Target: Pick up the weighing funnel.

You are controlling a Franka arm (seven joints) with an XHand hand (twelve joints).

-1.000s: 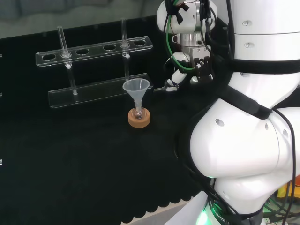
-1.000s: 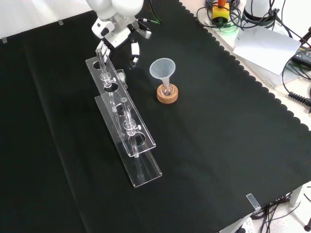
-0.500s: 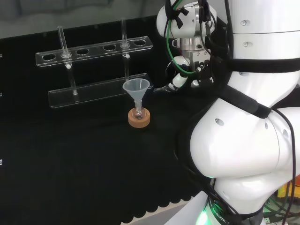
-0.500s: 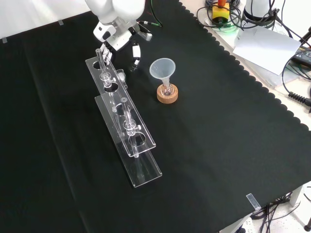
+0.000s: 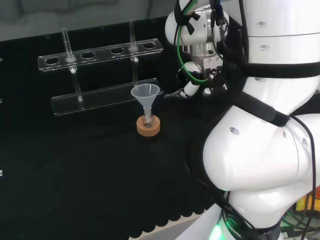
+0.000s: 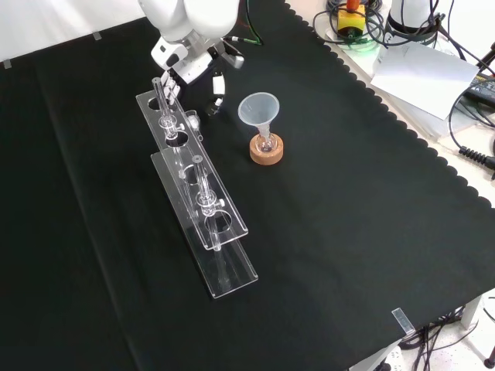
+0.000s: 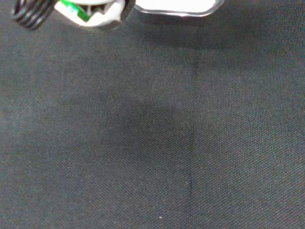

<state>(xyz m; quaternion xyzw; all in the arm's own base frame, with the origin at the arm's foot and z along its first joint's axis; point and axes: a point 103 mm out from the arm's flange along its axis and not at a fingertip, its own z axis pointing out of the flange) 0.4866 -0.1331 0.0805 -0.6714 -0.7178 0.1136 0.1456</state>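
The hand (image 5: 191, 86) hangs low over the cloth just to the right of the big funnel in the head view. Its fingers curl downward. A thin clear piece, the weighing funnel (image 5: 171, 93), sticks out to the left from the fingertips, close to the cloth. In the front view the hand (image 6: 217, 80) is at the top, beside the far end of the tube rack, with the weighing funnel (image 6: 209, 110) as a faint glint under its fingers. Whether the piece touches the cloth I cannot tell. The wrist view has black cloth and a blurred white part of the hand (image 7: 172, 5).
The big funnel (image 5: 145, 95) stands in a small flask on a cork ring (image 5: 148, 126). A clear test tube rack (image 5: 100, 52) with upright tubes runs behind it; in the front view this rack (image 6: 199, 202) lies left of the funnel (image 6: 259, 110). Cables and papers lie past the cloth's scalloped edge (image 6: 418, 131).
The hand has shifted slightly down in the head view, its fingers still curled at the clear piece. The big funnel and rack have not moved.
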